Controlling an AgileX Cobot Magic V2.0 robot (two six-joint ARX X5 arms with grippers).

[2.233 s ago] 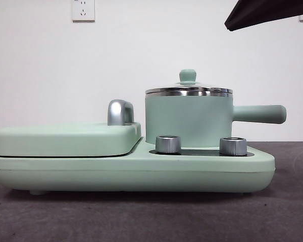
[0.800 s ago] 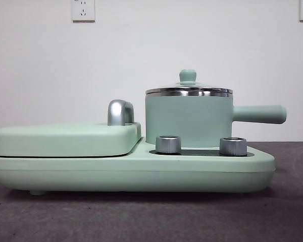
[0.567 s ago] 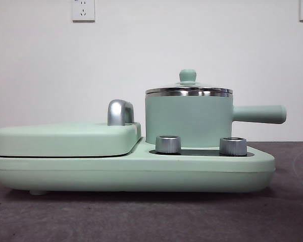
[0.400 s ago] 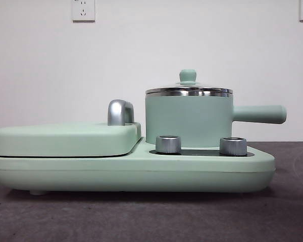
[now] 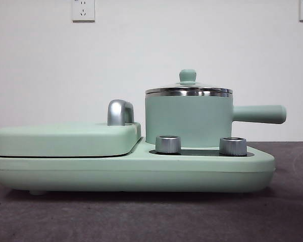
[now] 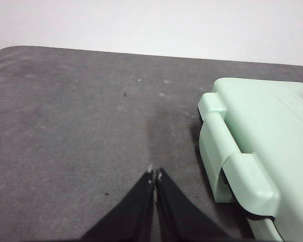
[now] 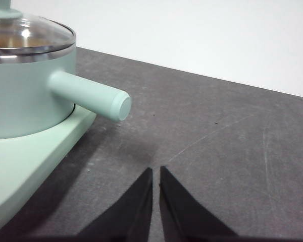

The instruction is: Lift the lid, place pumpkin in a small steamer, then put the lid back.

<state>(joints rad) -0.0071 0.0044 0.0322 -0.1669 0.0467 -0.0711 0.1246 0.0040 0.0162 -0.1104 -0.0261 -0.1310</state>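
Observation:
The small steamer, a mint-green pot with a long side handle, stands on the right half of the mint-green cooker base. The glass lid sits on its steel rim, knob on top. The right wrist view shows the same pot with its lid on; my right gripper is shut, over bare table a little beyond the handle's tip. My left gripper is shut over bare table beside the cooker's left end. The pumpkin is out of view.
A wide flat mint-green cover with a chrome handle fills the cooker's left half. Two steel dials stand in front of the pot. Dark grey cloth covers the table; a white wall stands behind.
The black arm tip at the top right corner has left the front view. The pot, lid and cooker have not moved.

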